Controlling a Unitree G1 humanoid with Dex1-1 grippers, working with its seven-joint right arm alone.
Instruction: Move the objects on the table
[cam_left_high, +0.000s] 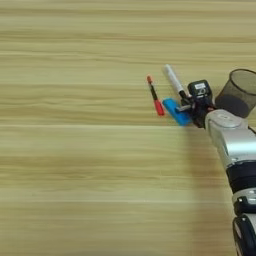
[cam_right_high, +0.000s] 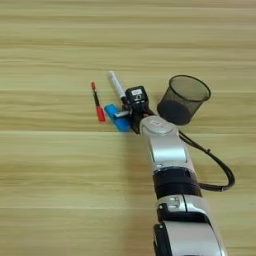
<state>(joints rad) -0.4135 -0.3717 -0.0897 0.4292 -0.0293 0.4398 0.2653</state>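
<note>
Red pen (cam_right_high: 97, 106) lies flat on the worktop (cam_left_high: 75, 165), long axis running from far-left to near-right, thin orange-red tip at the far end, fatter red end toward the robot. White marker (cam_right_high: 116, 84) sits right of it, roughly parallel, slim round barrel, white end pointing far-left; its near end disappears under the right gripper (cam_right_high: 129, 112). Blue block (cam_left_high: 176, 111), short smooth oblong, lies between pen and gripper, its long axis angled near-right, right end touching or under the black gripper. Jaws: shut. Black mesh cup (cam_right_high: 183, 99) stands upright just right of the gripper. Worktop is light wood with horizontal grain. No readable writing anywhere
</note>
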